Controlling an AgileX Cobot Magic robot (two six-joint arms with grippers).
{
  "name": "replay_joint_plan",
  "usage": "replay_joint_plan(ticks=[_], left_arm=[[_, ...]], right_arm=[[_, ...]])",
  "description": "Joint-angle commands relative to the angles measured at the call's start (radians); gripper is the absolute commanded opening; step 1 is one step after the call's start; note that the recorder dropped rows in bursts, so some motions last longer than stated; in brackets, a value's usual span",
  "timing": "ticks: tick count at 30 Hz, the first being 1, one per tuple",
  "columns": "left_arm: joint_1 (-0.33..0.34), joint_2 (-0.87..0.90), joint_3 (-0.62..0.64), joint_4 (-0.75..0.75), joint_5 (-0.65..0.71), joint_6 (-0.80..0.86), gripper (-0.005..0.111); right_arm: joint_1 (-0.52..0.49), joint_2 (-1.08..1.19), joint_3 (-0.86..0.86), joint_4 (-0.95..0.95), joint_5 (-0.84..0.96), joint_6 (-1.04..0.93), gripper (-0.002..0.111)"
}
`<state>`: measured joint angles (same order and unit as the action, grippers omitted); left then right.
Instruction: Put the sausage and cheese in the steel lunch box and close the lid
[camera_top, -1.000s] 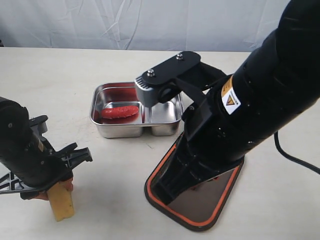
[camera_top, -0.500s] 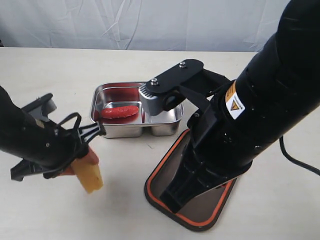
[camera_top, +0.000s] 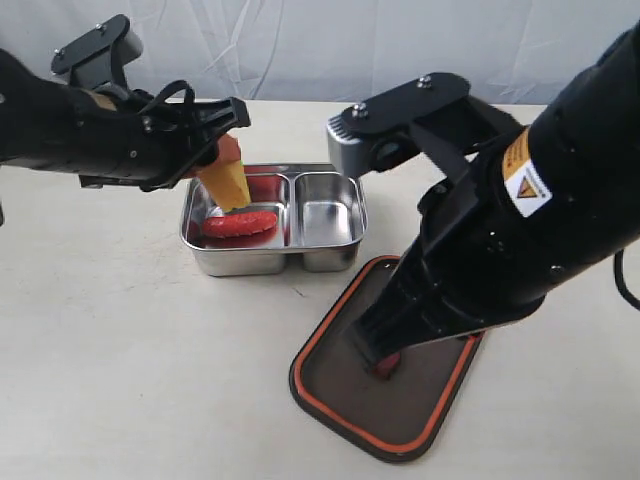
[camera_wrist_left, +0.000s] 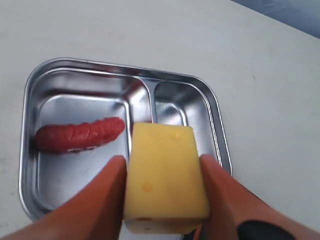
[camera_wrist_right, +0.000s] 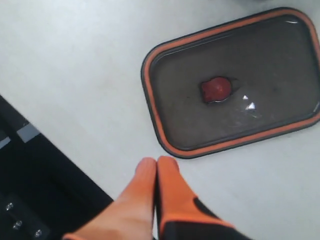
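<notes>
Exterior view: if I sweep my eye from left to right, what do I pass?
The cheese → the steel lunch box, by its empty smaller compartment → the lid. The sausage overlaps the cheese sideways, so I leave it out.

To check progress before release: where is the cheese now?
In the exterior view the cheese is at the left, held by the left gripper above the steel lunch box, near the sausage.

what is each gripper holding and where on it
The left gripper clamps the yellow wedge-shaped cheese block by its two side faces; the right gripper is shut on nothing.
</notes>
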<state>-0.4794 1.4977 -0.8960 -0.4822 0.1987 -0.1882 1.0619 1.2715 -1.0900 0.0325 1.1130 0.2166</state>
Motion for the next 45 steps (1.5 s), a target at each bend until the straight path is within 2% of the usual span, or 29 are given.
replay_joint_plan(ticks=[1, 6, 9, 12, 14, 19, 20, 22, 25, 28, 32, 36, 38, 42, 45], left_arm=[[-0.002, 0.104, -0.108, -0.01, -0.017, 0.075, 0.0], [-0.002, 0.225, -0.222, -0.018, 0.022, 0.129, 0.0], [-0.002, 0.296, -0.283, -0.072, 0.066, 0.198, 0.0], [-0.025, 0.399, -0.38, -0.292, 0.114, 0.476, 0.0], [-0.047, 0.448, -0.421, -0.378, 0.124, 0.586, 0.0], [-0.06, 0.519, -0.448, -0.383, 0.176, 0.56, 0.001], [-0.06, 0.523, -0.449, -0.383, 0.187, 0.56, 0.005], [-0.06, 0.525, -0.45, -0.382, 0.203, 0.56, 0.02], [-0.06, 0.525, -0.45, -0.399, 0.232, 0.558, 0.054], [-0.06, 0.525, -0.45, -0.401, 0.262, 0.558, 0.063], [-0.06, 0.525, -0.452, -0.395, 0.317, 0.558, 0.063], [-0.06, 0.5, -0.466, -0.376, 0.386, 0.558, 0.059], [-0.06, 0.471, -0.467, -0.35, 0.393, 0.552, 0.047], [-0.06, 0.382, -0.467, -0.111, 0.395, 0.366, 0.002], [-0.06, 0.32, -0.467, 0.075, 0.465, 0.254, 0.0]], right_arm=[[-0.003, -0.056, -0.002, -0.098, 0.001, 0.121, 0.0], [-0.003, -0.102, -0.002, -0.193, 0.001, 0.241, 0.0], [-0.003, -0.124, -0.002, -0.219, 0.003, 0.285, 0.0], [-0.003, -0.139, -0.002, -0.234, 0.013, 0.323, 0.0], [-0.003, -0.139, -0.002, -0.242, 0.028, 0.341, 0.0], [-0.003, -0.139, -0.002, -0.255, 0.058, 0.367, 0.0], [-0.003, -0.139, -0.002, -0.257, 0.06, 0.367, 0.0], [-0.003, -0.139, -0.002, -0.265, 0.06, 0.369, 0.0], [-0.003, -0.139, -0.002, -0.273, 0.06, 0.37, 0.0], [-0.003, -0.139, 0.0, -0.362, 0.06, 0.45, 0.0], [-0.003, -0.139, 0.019, -0.547, 0.058, 0.603, 0.0], [-0.003, -0.139, 0.043, -0.584, 0.055, 0.616, 0.0], [-0.007, -0.139, 0.058, -0.584, 0.055, 0.622, 0.0], [-0.049, -0.139, 0.112, -0.57, 0.039, 0.641, 0.0], [-0.1, -0.139, 0.163, -0.533, -0.017, 0.641, 0.0]])
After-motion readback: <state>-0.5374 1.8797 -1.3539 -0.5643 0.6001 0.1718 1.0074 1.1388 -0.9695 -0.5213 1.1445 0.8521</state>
